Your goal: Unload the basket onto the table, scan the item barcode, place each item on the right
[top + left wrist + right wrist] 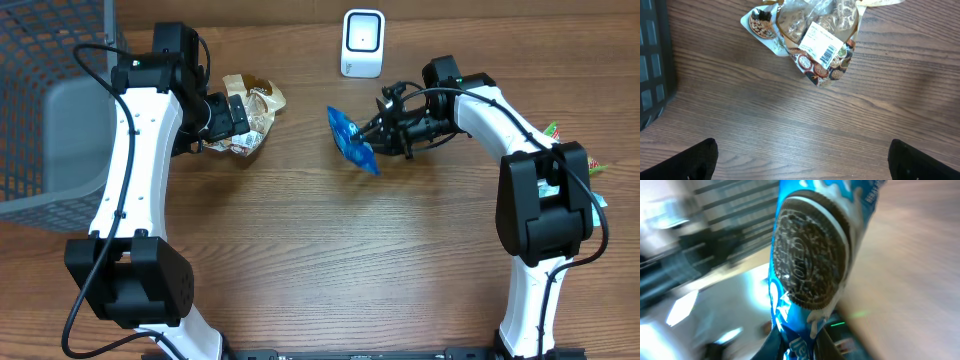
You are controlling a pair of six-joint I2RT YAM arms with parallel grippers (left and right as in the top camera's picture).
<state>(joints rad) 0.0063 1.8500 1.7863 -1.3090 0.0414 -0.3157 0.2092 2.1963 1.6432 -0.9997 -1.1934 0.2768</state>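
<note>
Right arm reaches inward, its tool [374,137] clamped on a blue Oreo packet [350,138] in front of the scanner [362,42]. Left tool [232,118] hangs spread wide over a snack bag [817,42].

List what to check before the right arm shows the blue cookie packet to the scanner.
1. Right gripper shut on blue foil cookie packet: ok.
2. Packet's barcode turned toward white box-shaped scanner: cannot tell; the right wrist view shows only the cookie picture.
3. Wooden table between packet and scanner bare: ok.
4. Left gripper open, holding nothing: ok.
5. Clear snack bag lying well off that path: ok.
</note>
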